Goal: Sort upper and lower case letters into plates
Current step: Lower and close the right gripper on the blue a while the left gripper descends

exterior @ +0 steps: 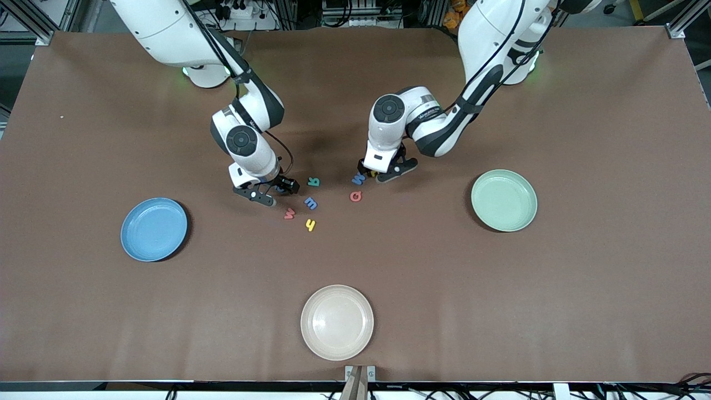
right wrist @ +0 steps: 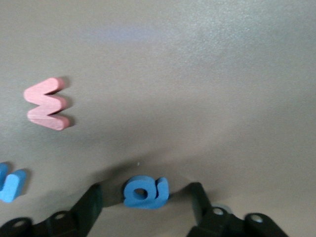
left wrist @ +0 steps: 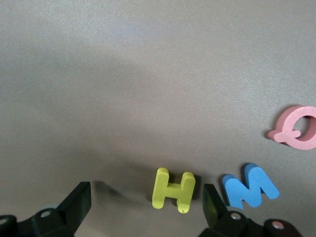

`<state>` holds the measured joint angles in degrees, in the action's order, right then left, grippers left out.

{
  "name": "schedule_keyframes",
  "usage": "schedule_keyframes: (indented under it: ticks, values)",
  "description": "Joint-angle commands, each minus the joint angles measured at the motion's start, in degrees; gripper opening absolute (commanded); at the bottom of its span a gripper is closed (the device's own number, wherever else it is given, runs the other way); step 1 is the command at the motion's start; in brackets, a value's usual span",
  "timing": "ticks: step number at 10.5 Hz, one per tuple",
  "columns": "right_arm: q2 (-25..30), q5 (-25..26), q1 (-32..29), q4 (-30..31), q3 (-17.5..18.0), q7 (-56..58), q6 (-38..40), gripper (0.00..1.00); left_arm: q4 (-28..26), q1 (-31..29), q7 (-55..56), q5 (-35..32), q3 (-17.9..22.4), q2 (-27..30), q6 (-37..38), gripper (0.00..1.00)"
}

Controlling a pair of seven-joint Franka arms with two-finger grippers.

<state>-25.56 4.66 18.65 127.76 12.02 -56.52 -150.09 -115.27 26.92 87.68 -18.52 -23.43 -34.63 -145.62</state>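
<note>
Blue plate (exterior: 154,229): set at the right arm's end of the table.
Right gripper (exterior: 270,192): lowered to the table, fingers (right wrist: 91,203) spread around a blue letter (right wrist: 146,192), not yet pinched.
Loose letters: red W (exterior: 289,213), blue m (exterior: 311,203), yellow letter (exterior: 311,225), teal letter (exterior: 314,181), red Q (exterior: 355,196) lie between the grippers.
Left gripper (exterior: 383,173): lowered, fingers (left wrist: 79,202) spread wide around a yellow H (left wrist: 173,190); a blue M (left wrist: 249,185) lies just beside.
Mint green plate (exterior: 504,200): set at the left arm's end.

Three plates, blue plate (exterior: 154,229), mint plate (exterior: 504,200), cream plate (exterior: 337,322), eight toy letters (exterior: 311,203), two grippers.
</note>
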Motion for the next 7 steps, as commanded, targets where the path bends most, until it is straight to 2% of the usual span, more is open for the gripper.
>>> schedule_keyframes:
  ticks: [1, 3, 7]
  values:
    - [0.33, 1.32, -0.10, 0.47, 0.72, -3.34, -0.12, 0.00, -0.31, 0.42, 1.97, -1.87, 0.31, 0.09, -1.94, 0.98]
    - [0.42, 1.32, -0.19, 0.47, 0.81, -3.34, -0.12, 0.00, -0.31, 0.42, 1.97, -1.87, 0.31, -0.17, -2.22, 0.86]
    - [2.78, 1.41, -1.85, 0.12, 1.43, -2.90, 0.50, 0.00, 0.13, 0.68, 1.97, -2.22, 0.31, -0.88, -2.22, 0.86]
